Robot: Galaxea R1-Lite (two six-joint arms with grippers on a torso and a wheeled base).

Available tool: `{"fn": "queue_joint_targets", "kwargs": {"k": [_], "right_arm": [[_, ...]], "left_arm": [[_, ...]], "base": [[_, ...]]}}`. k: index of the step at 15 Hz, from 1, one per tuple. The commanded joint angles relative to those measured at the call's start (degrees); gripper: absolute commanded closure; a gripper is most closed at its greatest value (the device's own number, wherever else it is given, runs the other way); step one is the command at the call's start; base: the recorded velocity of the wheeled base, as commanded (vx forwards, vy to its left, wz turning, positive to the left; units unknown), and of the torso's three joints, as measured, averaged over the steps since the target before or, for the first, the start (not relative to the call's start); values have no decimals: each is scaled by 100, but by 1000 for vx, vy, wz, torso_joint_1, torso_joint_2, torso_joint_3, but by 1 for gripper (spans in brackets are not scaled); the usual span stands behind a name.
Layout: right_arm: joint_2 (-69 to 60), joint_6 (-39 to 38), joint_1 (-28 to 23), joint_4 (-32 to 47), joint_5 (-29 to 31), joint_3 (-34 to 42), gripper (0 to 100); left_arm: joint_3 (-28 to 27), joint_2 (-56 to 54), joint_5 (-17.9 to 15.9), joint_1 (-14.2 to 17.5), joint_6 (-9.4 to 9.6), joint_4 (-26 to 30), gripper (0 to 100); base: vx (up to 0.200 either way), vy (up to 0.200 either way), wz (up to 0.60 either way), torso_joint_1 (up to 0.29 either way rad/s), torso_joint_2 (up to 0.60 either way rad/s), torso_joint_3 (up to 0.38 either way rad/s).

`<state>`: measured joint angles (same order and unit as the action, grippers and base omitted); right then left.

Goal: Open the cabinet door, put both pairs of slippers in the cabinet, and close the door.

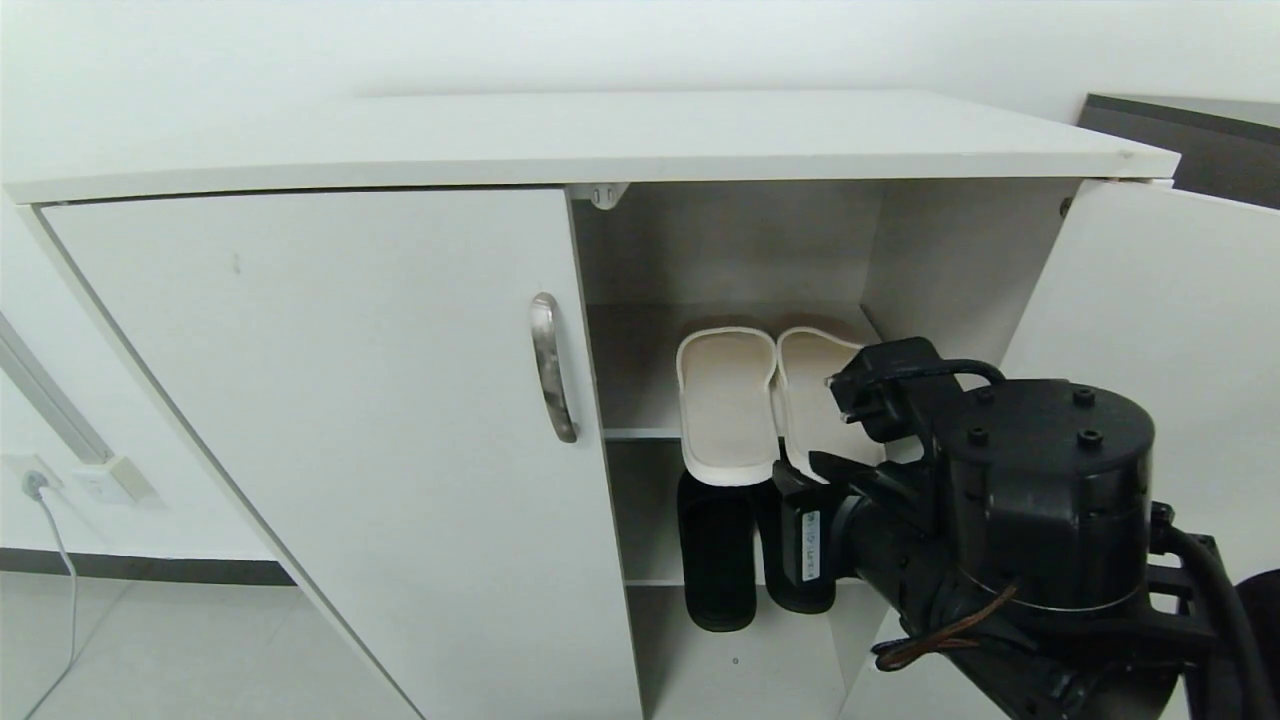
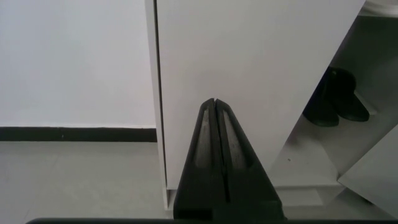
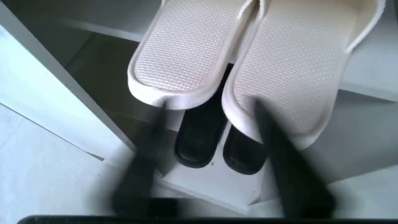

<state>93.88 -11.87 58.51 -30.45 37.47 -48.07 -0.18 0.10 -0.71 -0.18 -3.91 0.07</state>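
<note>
white slippers (image 1: 727,405) overhang black slippers (image 1: 717,560) before seemingly spread right gripper (image 3: 208,112); left gripper (image 2: 214,102) pressed together.

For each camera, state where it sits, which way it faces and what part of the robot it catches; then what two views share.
Head view: on the head, facing forward and down at the cabinet; right arm shows.
Left wrist view: on the left wrist, facing the closed door; left gripper shows, shut.
Right wrist view: on the right wrist, facing the white slippers; right gripper shows, open.
Shared: black slippers, in all three.
</note>
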Motion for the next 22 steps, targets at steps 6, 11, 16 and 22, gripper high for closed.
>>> {"fn": "queue_joint_targets", "kwargs": {"k": [6,11,16,22], "right_arm": [[166,10,55,-330,58,52,100],[166,27,81,-330,58,105,100],[183,27,99,-330,58,113,100],[236,18,108,-330,58,166,100]], "left_arm": [[1,-1,0,1,-4,1,100],[1,-1,0,1,5,1,100],[1,-1,0,1,5,1,100],[1,-1,-8,1,5,1,100]], "base": [[0,0,0,0,0,0],[-40,0,0,0,0,0],[-200,0,0,4,1,3],[-200,0,0,1,3,2]]}}
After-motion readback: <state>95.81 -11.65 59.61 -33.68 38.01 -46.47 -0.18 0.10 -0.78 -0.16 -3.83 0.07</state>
